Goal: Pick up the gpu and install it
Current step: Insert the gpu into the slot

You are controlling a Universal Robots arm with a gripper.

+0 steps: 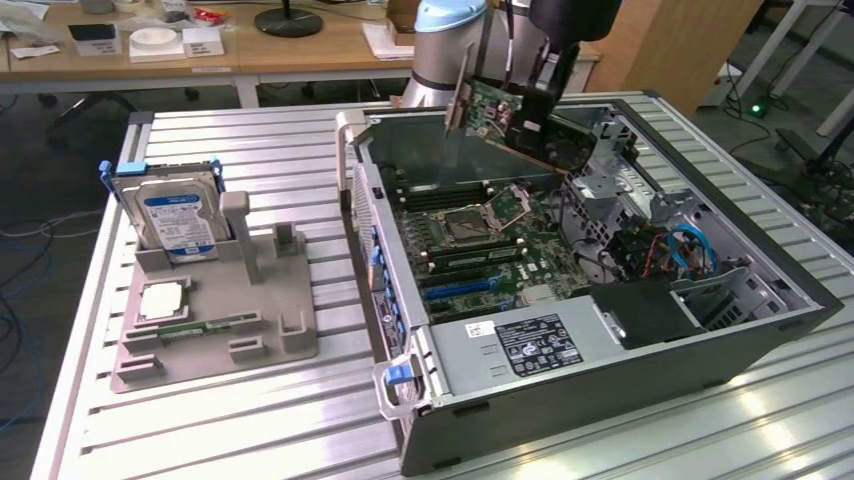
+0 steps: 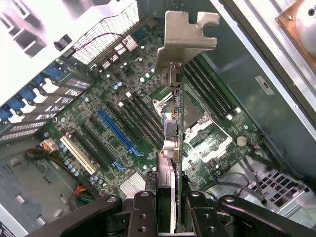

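Observation:
The gpu [image 1: 497, 112] is a thin green circuit card with a pale metal bracket [image 2: 186, 30] at one end. My gripper [image 1: 538, 118] is shut on it and holds it in the air above the far end of the open computer case [image 1: 587, 330]. In the wrist view the gpu [image 2: 174, 148] stands edge-on between my black fingers [image 2: 144, 212], hanging over the motherboard [image 2: 128, 123]. A long blue slot [image 2: 117, 131] and several dark slots lie below it. The card touches nothing in the case.
A grey holder tray [image 1: 214, 320] at the exterior view's left carries a silver hard drive with a blue label [image 1: 176, 222] and small parts. Blue cables [image 1: 694, 250] and a drive cage [image 1: 621, 185] crowd the case's right side. Wooden desks stand behind.

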